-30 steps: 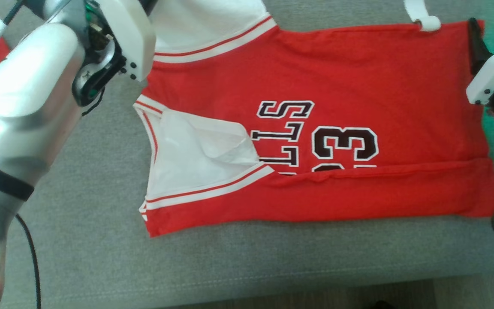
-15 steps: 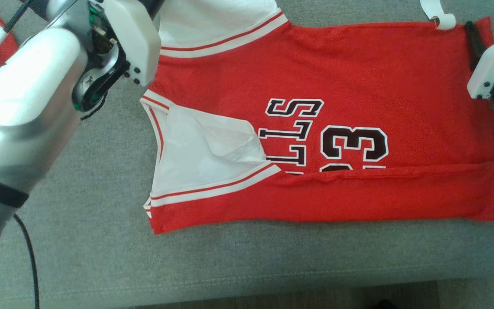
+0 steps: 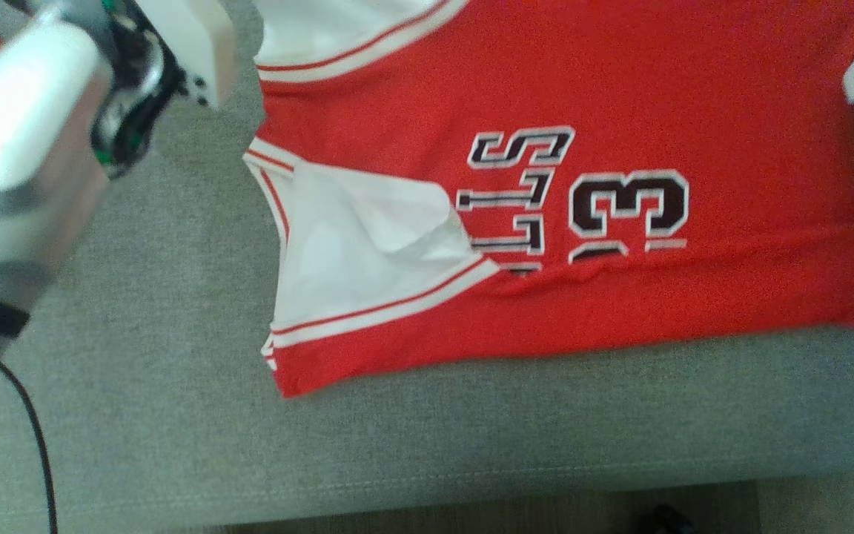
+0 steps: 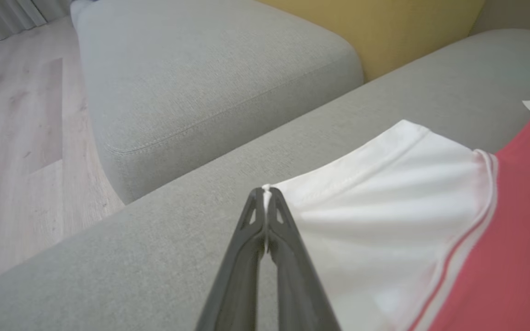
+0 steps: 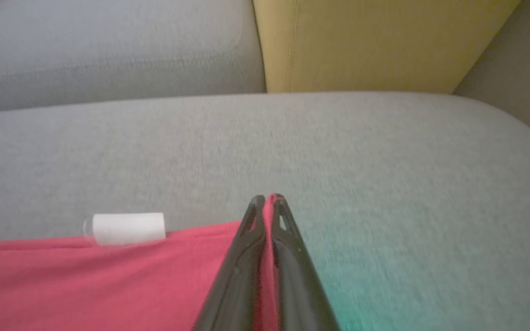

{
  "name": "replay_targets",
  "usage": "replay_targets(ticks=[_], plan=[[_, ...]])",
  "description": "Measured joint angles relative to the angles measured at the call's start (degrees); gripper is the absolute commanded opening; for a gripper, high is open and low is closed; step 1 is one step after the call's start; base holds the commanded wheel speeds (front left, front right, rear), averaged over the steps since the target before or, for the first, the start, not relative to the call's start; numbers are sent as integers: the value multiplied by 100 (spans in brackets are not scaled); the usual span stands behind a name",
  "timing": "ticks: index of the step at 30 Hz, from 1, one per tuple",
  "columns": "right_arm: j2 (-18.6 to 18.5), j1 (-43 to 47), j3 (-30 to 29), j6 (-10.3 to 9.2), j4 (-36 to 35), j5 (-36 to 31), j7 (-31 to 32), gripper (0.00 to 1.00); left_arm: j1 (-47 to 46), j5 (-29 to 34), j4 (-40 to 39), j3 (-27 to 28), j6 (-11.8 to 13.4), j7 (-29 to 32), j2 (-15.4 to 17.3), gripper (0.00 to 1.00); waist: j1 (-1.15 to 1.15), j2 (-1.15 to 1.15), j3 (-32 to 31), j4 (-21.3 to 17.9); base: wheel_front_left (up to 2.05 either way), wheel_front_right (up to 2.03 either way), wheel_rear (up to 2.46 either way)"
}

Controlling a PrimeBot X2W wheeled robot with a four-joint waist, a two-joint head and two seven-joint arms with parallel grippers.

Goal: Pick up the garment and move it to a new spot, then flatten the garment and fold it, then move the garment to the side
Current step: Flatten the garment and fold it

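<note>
You had the jersey (image 3: 620,89) spread on the seat (image 3: 471,445). Its folded flap (image 3: 657,297) lay toward the seat's front edge and its other long side toward the seat's back. Your left gripper (image 4: 265,193) was clenched on the white corner of the shoulder, toward the seat's left end, and only a sliver of cloth showed past the tips. Your right gripper (image 5: 268,198) was clamped on the red hem, toward the seat's right end, with red cloth pinched between the fingers. A white tag (image 5: 127,228) lay on the seat just beside that hem.

By my reading, you were set to bring the back side over toward the seat's front for the second fold. The weak point was the left hold. With so little cloth in the jaws, a pull could have dragged the corner free and dropped it onto the seat half folded. The right pinch may have caught a single layer, in which case the layer beneath would have been left on the seat and the jersey would have opened up. If the two arms had lifted unevenly or moved apart, the cloth would have gone taut and skewed, dragging the flap off its crease. Carried too far, the jersey could have slid over the seat's front edge. The tag might also have been trapped inside the fold.
</note>
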Motion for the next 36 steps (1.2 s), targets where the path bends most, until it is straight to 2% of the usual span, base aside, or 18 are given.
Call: replay_targets(ticks=[4,12,20,26,36], plan=[[0,-416,-127,0,123,-2,-332,0,-409,183,368,32,-1,-252,-90,0,0,0,115,6,0,0,0],[59,-1014,-209,0,568,-121,-821,0,-1052,353,1273,79,20,-778,-531,0,0,0,241,-18,0,0,0],[180,-796,107,0,823,-21,-975,0,-868,407,1679,-93,-265,-1045,-668,0,0,0,-27,-41,0,0,0],[144,-240,391,0,836,381,-850,0,-279,413,1466,-334,-377,-1090,-552,0,0,0,-358,-30,0,0,0],[-176,584,935,0,643,1057,-92,0,619,343,236,-688,-405,-691,-233,0,0,0,-949,123,0,0,0]])
